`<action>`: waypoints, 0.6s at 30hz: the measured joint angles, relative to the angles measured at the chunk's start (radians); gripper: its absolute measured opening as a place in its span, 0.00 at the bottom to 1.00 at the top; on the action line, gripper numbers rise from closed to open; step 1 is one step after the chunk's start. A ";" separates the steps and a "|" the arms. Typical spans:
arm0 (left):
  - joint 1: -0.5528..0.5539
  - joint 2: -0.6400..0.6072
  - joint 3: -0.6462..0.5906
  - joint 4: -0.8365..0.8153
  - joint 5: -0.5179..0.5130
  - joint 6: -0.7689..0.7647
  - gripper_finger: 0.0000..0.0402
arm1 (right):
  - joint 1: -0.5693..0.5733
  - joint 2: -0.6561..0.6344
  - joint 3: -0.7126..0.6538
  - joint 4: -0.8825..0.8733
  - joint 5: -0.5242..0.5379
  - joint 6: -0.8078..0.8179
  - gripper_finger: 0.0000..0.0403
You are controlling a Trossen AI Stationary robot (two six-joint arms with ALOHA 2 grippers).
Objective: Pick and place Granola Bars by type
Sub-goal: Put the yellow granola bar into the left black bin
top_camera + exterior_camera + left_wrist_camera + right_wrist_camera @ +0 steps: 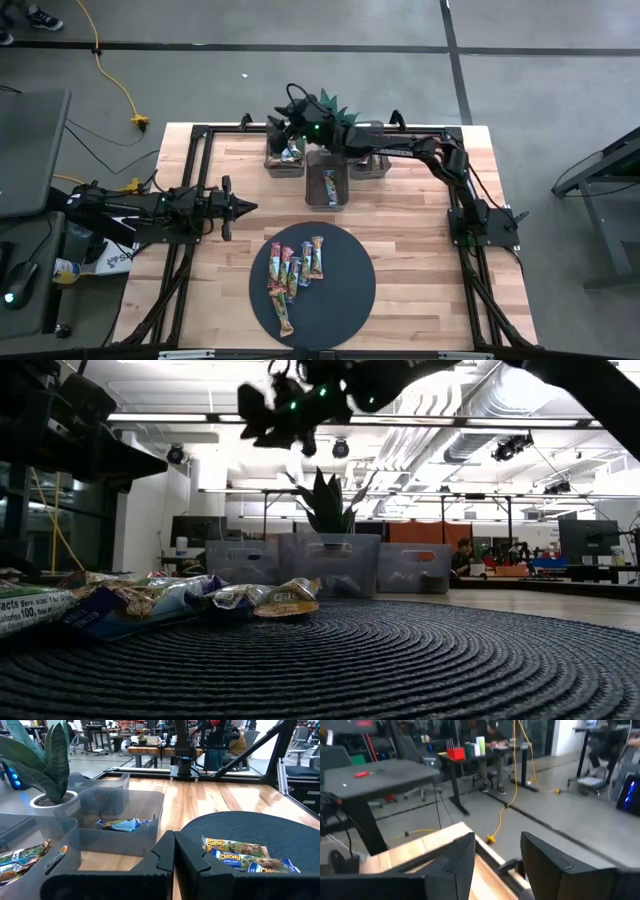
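**Right arm over the far-left bin; six bars left on the mat**

Right gripper [292,118] hangs above the far edge of the wooden table [420,240], over the left-most translucent grey rectangular bin [284,158]; in its own wrist view the fingers [454,860] stand apart with nothing between them, so released; likely placed there because a bar has just gone into that bin.

Left gripper [243,208] waits low near the table's left edge, fingers [162,855] pressed together, clenched on nothing, pointing across the table.

Bins in a row along the far edge: left bin holds wrapped bars with green and blue wrappers [291,153]; the middle bin [327,187] holds one blue-wrapped bar [330,186]; the right bin [372,165] sits partly under the arm, contents not visible.

Glossy wrapped granola bars [292,272], unsorted, lie clustered on the dark round woven mat [340,290] near the table's near edge.
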 joint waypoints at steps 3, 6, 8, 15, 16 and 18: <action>0.000 0.000 0.000 0.000 0.000 0.000 0.00 | 0.006 -0.035 0.001 0.003 0.001 -0.023 0.36; 0.000 0.000 0.000 -0.001 0.000 0.000 0.00 | 0.015 -0.066 0.001 -0.005 0.006 -0.039 0.36; 0.000 0.000 0.000 -0.001 0.000 0.000 0.00 | 0.022 -0.089 0.001 -0.003 0.007 -0.047 0.36; 0.000 0.000 0.000 -0.001 0.000 0.000 0.00 | 0.062 -0.165 0.001 -0.034 0.002 -0.048 0.36; 0.000 0.000 0.000 -0.002 0.000 0.000 0.00 | 0.069 -0.175 0.001 -0.052 0.000 -0.045 0.36; 0.000 0.000 0.000 -0.001 0.000 0.000 0.00 | 0.086 -0.193 0.001 -0.067 -0.005 -0.035 0.36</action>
